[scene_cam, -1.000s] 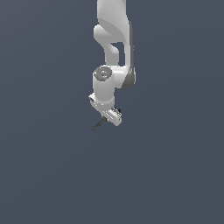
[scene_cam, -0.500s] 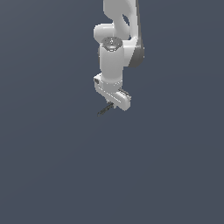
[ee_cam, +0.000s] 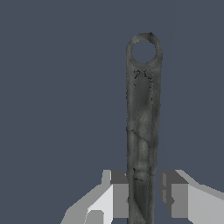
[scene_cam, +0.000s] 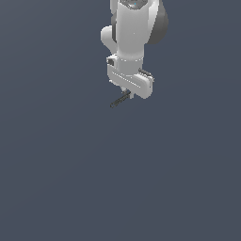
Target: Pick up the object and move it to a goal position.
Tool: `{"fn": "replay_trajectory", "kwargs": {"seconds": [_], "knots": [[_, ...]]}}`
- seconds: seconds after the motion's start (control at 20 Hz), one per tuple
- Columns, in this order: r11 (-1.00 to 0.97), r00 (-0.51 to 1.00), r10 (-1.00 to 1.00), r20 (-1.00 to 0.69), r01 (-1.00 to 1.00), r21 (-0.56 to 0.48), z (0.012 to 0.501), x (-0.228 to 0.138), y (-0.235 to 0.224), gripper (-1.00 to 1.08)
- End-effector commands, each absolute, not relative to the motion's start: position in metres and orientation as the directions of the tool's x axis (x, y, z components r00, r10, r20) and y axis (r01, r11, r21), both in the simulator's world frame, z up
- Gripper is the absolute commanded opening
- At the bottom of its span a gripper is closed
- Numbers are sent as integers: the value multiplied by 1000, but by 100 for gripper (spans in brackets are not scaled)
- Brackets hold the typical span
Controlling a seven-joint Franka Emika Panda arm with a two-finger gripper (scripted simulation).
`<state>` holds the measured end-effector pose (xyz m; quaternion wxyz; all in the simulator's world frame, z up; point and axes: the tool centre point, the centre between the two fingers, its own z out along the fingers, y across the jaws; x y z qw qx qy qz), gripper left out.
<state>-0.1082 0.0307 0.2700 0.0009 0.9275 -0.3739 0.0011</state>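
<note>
My white two-finger gripper (ee_cam: 142, 197) clamped on slim dark grey rod (scene_cam: 120, 99) | rod juts towards exterior view's left | wrist view clearly shows its ring end, fingers (ee_cam: 118, 199) | no desk edge visible

In the exterior view the arm (scene_cam: 134, 28) comes down from the top edge, right of centre, and the gripper (scene_cam: 127, 92) sits at its lower end. The stick (scene_cam: 119, 100) juts out from under the gripper toward the exterior view's left, tilted downward. In the wrist view the stick (ee_cam: 142, 127) lies between the two fingers (ee_cam: 117, 194), its ringed end farthest from the gripper (ee_cam: 142, 197).
</note>
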Motion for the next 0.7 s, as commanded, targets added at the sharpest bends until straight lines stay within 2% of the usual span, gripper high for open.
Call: {"fn": "replay_trajectory", "kwargs": {"seconds": [0.0,0.3,0.65], "knots": [[-721,721,-693,2,-693,2,289,-112,37,-100],[-721,721,-693,1,-693,1,319,-117,48,-100],[-722,722,-692,0,-692,0,331,-119,53,-100]]}}
